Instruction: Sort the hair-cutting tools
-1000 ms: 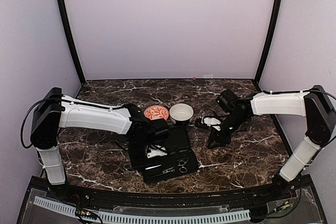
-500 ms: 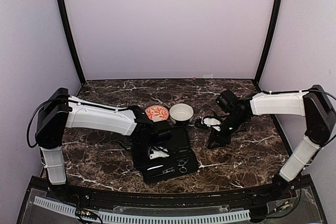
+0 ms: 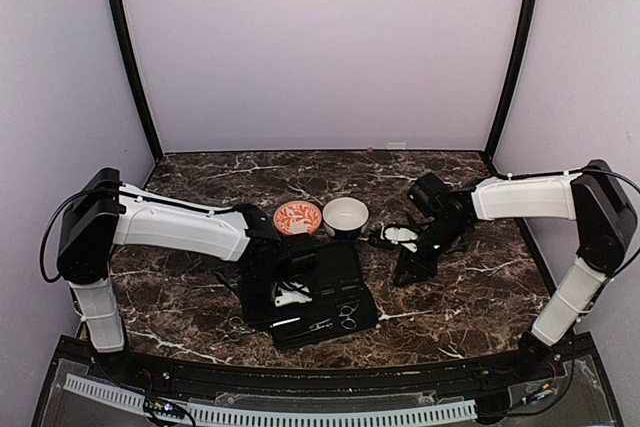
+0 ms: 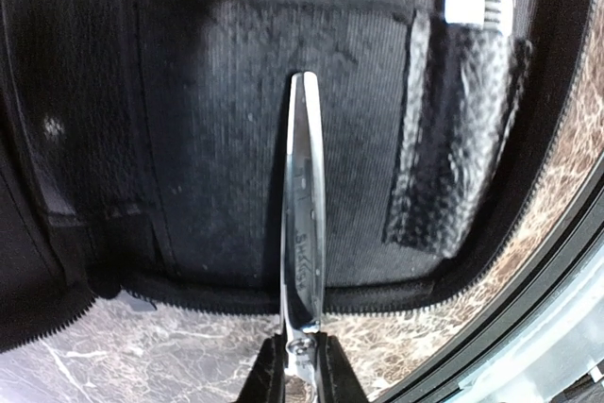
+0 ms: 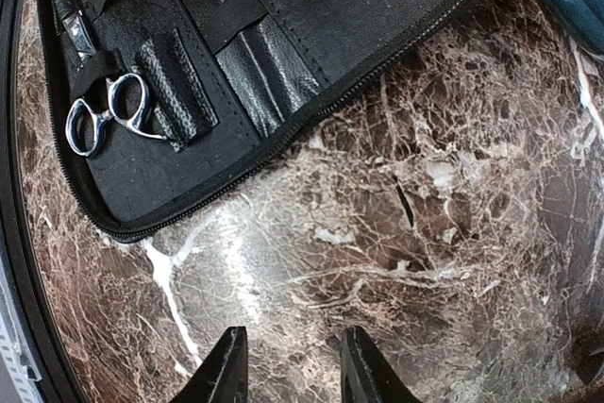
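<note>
Pinching scissors (image 4: 304, 224) whose handles fall out of frame, left fingers (image 4: 266, 384) close tight; right fingers (image 5: 226, 365) stand apart.

Closed scissors (image 4: 304, 224): polished silver metal, smooth, mirror-glossy.
Case lining (image 4: 236, 139): matt black woven cloth, fine ribbed weave.
Pocket (image 4: 444, 139): grained, leather-like, slight sheen.
Ring-handled scissors (image 5: 109, 112): shiny metal.
Table (image 5: 396, 233): brown marble pattern, white veins, glossy.

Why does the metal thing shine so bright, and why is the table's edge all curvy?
Left wrist view: light glints off the scissors, and the wide lens bends the table edge into a curve. Right wrist view: a pale glare patch on the table, while the case stays dull. Top view: soft, even light.
</note>
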Motion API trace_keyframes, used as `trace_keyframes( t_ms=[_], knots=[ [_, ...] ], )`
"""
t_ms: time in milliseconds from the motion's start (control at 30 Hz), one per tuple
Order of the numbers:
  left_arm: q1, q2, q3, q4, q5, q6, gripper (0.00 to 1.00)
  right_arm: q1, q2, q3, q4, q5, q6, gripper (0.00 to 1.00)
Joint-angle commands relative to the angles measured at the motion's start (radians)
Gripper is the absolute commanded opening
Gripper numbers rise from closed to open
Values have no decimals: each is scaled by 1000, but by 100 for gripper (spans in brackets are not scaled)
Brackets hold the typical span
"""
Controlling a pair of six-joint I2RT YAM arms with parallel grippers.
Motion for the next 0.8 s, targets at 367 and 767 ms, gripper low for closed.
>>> trace_keyframes(
  t_ms=[367, 767],
  knots=[
    [-1, 87, 147, 7, 14, 52, 0, 8, 3, 20, -15, 9, -4, 33],
    [5, 122, 192, 36, 43, 56, 0, 8, 5, 20, -15, 12, -5, 33]
  ],
)
